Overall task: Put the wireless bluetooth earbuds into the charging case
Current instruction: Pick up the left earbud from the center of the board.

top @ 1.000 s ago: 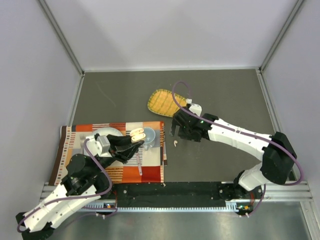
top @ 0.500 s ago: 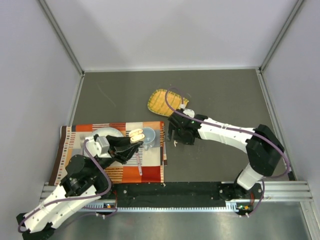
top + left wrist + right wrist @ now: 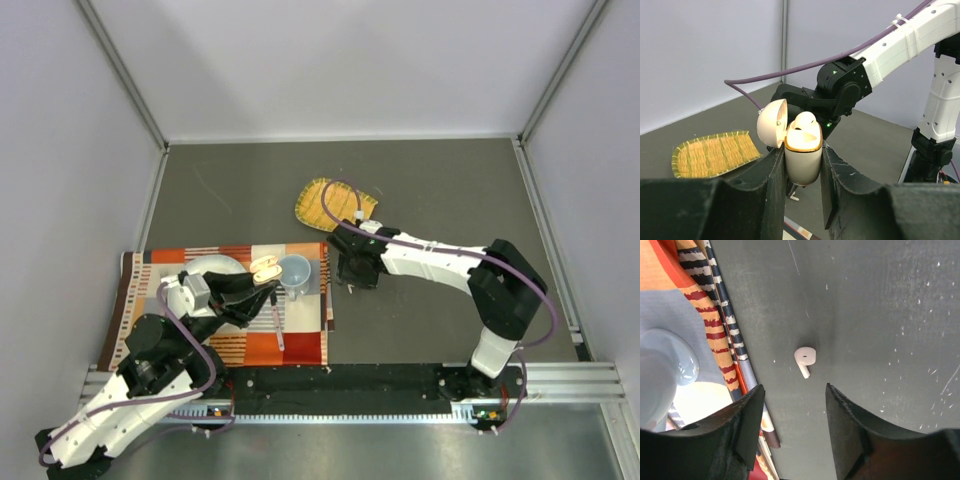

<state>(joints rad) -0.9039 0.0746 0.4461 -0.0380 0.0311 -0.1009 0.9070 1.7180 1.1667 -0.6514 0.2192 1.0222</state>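
The left gripper [image 3: 802, 165] clamps a glossy, egg-shaped charging case [image 3: 802, 155], lid open. The right gripper [image 3: 792, 412] gapes empty; a smooth comma-shaped earbud [image 3: 804, 359] lies at its twelve o'clock.

Charging case [image 3: 803, 150] lower half visible between left gripper [image 3: 802, 172] fingers; cup [image 3: 662, 382] blurred, cropped.

Tbl [image 3: 450, 190]: cloth [image 3: 150, 275], mat [image 3: 325, 203], earbud [image 3: 804, 357]

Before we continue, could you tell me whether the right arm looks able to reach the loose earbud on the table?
Probably yes: the right gripper hangs directly over the earbud, nothing between them.
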